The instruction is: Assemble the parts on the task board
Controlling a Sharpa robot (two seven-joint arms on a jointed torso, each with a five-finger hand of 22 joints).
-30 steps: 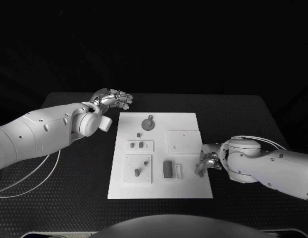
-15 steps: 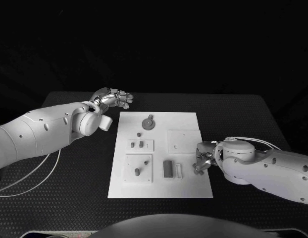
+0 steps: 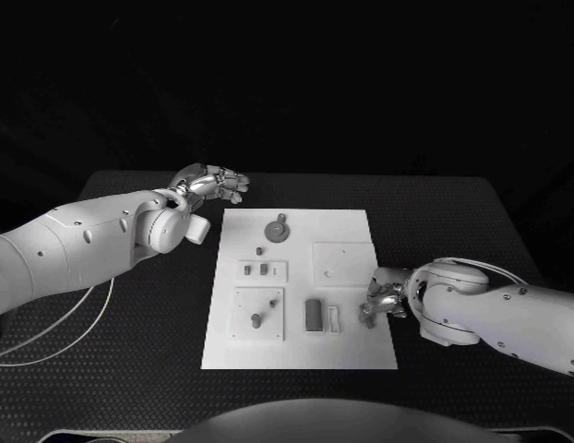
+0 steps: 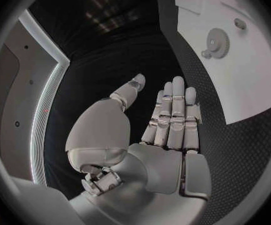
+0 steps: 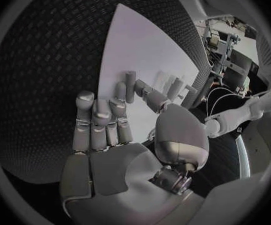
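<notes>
The white task board [image 3: 353,351] lies mid-table. On it are a gear [image 3: 277,230], a small peg [image 3: 260,250], a dark bar [image 3: 313,315] and a pale bar [image 3: 334,318]. My right hand [image 3: 384,303] hovers at the board's right edge beside the pale bar. In the right wrist view its fingers [image 5: 101,117] stand straight over the board [image 5: 142,45], with the thumb tip close to one finger and a small grey cylinder held between them. My left hand [image 3: 211,182] is off the board's far left corner, fingers extended and empty [image 4: 173,110]. The gear [image 4: 218,36] shows beyond it.
A small plate with two pegs [image 3: 262,270] and a square plate with pegs [image 3: 258,314] sit on the board's left half. A plain square plate [image 3: 341,261] lies on its right half. Black table [image 3: 127,369] surrounds the board.
My right forearm swung in toward the board and back out again, while the hand stayed near the board's right edge. The left arm has not moved.
</notes>
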